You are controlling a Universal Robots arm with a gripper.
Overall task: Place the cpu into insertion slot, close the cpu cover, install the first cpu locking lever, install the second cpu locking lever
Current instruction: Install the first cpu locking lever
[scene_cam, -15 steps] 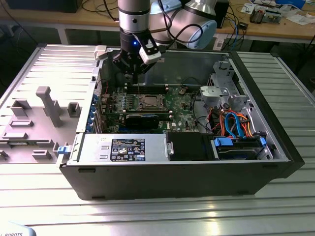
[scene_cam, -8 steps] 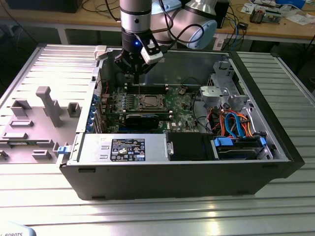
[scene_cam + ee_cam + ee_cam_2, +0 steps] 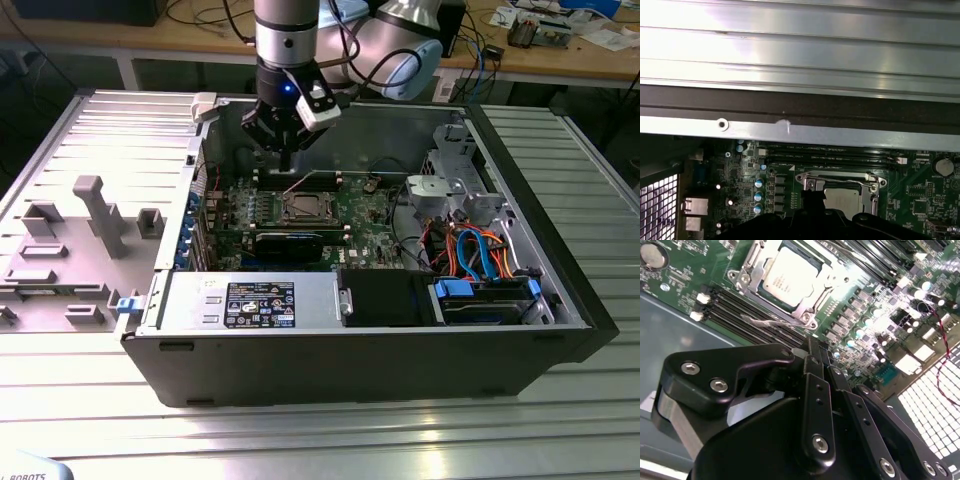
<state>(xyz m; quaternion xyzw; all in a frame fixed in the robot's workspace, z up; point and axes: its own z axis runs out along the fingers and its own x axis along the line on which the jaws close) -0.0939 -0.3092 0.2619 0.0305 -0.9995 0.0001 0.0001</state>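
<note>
The arm hangs over an open computer case point(image 3: 560, 300) that lies on a ribbed metal table point(image 3: 320, 440). In the exterior view the gripper point(image 3: 284, 160) points down above the green motherboard point(image 3: 365, 205), just beyond the socket and toward the case's far wall.

The cpu point(image 3: 789, 276) already sits in the slot point(image 3: 812, 315); its silvery-grey top faces up, seen in both wrist views point(image 3: 842, 199). The cover point(image 3: 754, 271) lies flat around it, its metal frame edging the chip on all sides, so the lid looks closed. A thin wire lever point(image 3: 762, 321) runs along the side of the socket nearest the gripper in the second wrist view; in the first wrist view a wire lever point(image 3: 850, 176) crosses the frame's far edge. Whether either lever is hooked under its catch cannot be told.

The gripper holds nothing. In the second wrist view its black fingers point(image 3: 816, 365) are drawn close together, the tips seemingly meeting with no gap between them, so it appears clenched on air. The tips hover above the memory slots point(image 3: 735, 305) beside the socket, near the cpu but apart from it, touching neither chip, cover nor lever.

On the exterior view's left a grey fixture plate point(image 3: 70, 240) with upright blocks rests on the table beside the case.
</note>
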